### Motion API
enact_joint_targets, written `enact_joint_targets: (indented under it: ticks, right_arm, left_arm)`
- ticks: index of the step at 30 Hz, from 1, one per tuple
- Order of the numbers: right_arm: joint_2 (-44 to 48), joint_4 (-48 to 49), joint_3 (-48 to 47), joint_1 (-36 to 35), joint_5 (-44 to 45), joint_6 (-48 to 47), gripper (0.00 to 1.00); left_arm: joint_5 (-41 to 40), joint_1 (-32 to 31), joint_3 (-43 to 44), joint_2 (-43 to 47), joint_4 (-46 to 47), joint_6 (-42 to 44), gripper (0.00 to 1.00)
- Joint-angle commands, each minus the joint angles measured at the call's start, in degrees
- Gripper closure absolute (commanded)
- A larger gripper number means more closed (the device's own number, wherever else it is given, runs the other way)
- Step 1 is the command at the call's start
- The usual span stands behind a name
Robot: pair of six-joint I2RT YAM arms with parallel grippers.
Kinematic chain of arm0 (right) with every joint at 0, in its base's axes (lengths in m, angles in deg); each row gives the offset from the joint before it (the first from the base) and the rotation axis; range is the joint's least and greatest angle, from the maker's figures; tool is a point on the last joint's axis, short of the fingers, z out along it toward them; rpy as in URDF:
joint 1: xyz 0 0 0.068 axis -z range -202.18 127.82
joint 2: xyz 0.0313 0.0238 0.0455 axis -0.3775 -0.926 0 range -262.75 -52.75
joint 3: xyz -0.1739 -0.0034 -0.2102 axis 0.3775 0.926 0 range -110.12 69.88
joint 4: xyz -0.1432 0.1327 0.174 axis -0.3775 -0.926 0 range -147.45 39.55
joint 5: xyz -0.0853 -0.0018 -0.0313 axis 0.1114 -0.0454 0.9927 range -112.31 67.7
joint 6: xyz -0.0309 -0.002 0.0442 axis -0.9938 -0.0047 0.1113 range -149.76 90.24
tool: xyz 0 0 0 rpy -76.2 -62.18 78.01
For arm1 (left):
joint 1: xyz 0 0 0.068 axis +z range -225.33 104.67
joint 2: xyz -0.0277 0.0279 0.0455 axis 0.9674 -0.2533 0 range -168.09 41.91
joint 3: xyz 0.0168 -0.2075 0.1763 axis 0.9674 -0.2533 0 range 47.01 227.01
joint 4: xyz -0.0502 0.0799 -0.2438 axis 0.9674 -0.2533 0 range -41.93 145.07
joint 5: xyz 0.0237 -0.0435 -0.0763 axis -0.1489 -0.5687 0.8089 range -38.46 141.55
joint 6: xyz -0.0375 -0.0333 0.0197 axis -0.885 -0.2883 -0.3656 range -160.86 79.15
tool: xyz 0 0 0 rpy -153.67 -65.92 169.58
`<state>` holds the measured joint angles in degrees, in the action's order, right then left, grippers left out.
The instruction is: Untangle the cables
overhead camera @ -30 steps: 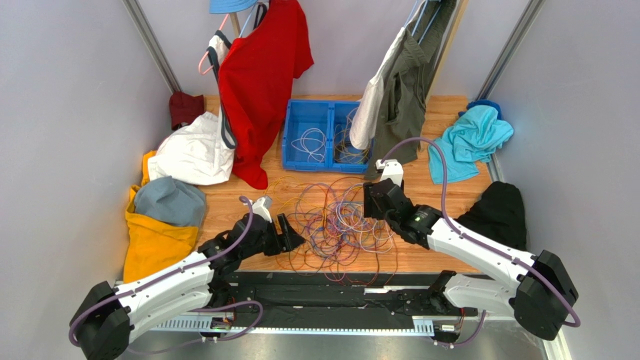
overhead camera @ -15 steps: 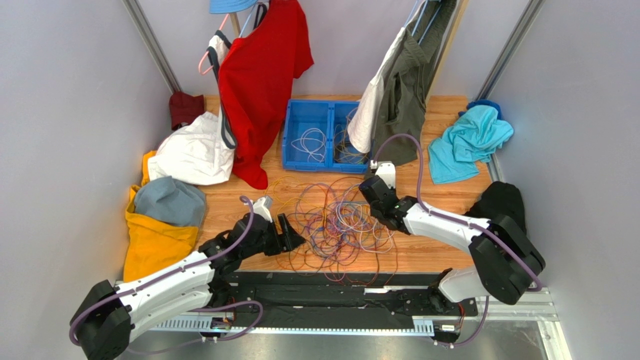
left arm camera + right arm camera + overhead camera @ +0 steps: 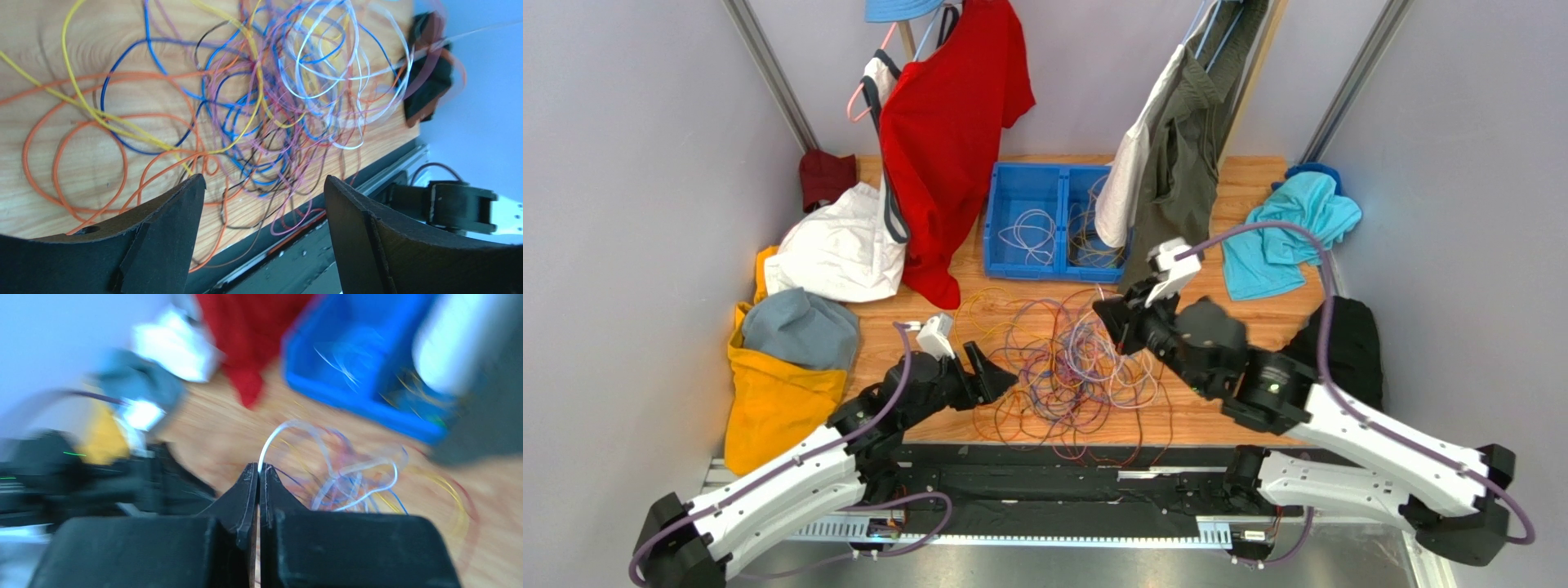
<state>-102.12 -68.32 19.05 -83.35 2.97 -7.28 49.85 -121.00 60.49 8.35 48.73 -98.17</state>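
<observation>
The cables [image 3: 1066, 364] lie in a loose tangle of orange, yellow, purple, blue and white loops on the wooden table [image 3: 891, 328]. My right gripper [image 3: 1112, 321] is over the tangle's far right edge. In the right wrist view it [image 3: 258, 468] is shut on a thin white cable [image 3: 288, 425] that arcs up from its tips back into the pile. My left gripper [image 3: 1004, 377] stands at the tangle's left edge. It [image 3: 264, 179] is open with nothing between the jaws, and the cables [image 3: 258, 104] spread out beyond its fingertips.
A blue bin [image 3: 999, 235] with more cables stands behind the tangle. Hanging red [image 3: 952, 135] and grey [image 3: 1179, 147] garments reach down near it. Clothes lie on the left [image 3: 799, 331] and right [image 3: 1290, 233]. The black front rail [image 3: 1075, 463] runs just below the tangle.
The right gripper has shut on the white cable, and its arm has lifted and swung. The left gripper has risen slightly and stays open.
</observation>
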Motion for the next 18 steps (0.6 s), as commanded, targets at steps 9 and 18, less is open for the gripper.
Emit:
enact_joint_targets:
  ticks: [9,18]
  right_arm:
    - [-18.3,-13.8,-46.8,-16.6,-12.9,-13.0,1.00]
    - [-20.1,-16.1,-57.9,-19.3,-7.4,-17.7,1.00]
  left_arm:
    - [-2.9,-0.2,3.8,15.8,-3.6,7.7,0.16]
    - [-2.6,-0.2,1.5,25.9,1.1,10.4,0.04]
